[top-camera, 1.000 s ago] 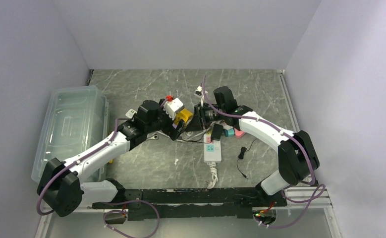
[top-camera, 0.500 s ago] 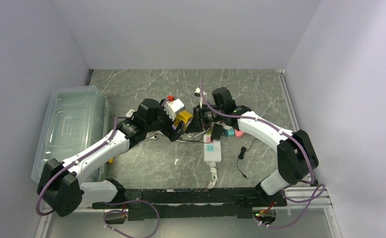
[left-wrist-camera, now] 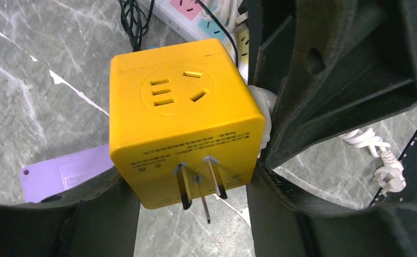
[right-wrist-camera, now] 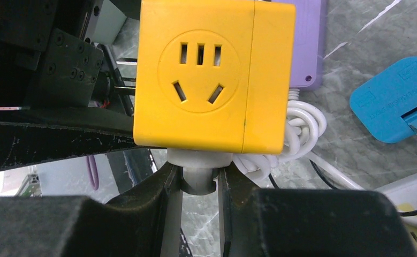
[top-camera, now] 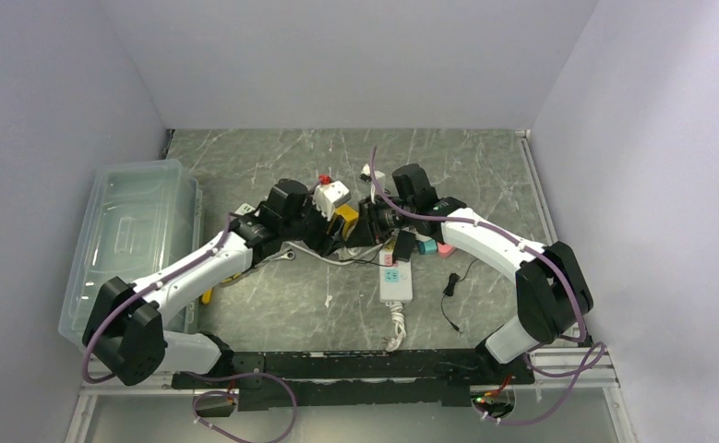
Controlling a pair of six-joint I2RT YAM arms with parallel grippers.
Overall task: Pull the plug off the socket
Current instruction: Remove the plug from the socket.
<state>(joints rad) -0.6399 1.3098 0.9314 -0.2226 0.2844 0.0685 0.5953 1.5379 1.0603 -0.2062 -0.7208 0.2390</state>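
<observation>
Marbled table (top-camera: pixel 485 157), pale walls (top-camera: pixel 355 65): right end effector (right-wrist-camera: pixel 198 184) pinches plug (right-wrist-camera: pixel 198 159); left end effector (left-wrist-camera: pixel 190 160) flanks socket (left-wrist-camera: pixel 179 101), grip unclear.

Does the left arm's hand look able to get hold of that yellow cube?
Probably yes. The yellow cube sits right between the fingers of the left hand, with nothing in between. The right hand pinches only the white plug, which sticks out of another face.

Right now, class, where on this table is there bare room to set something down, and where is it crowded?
Free: the far strip of table between the back wall and the yellow cube; the near patch between the left arm and the white power strip. Crowded: the middle, around that cube, blue adapter and cables.
</observation>
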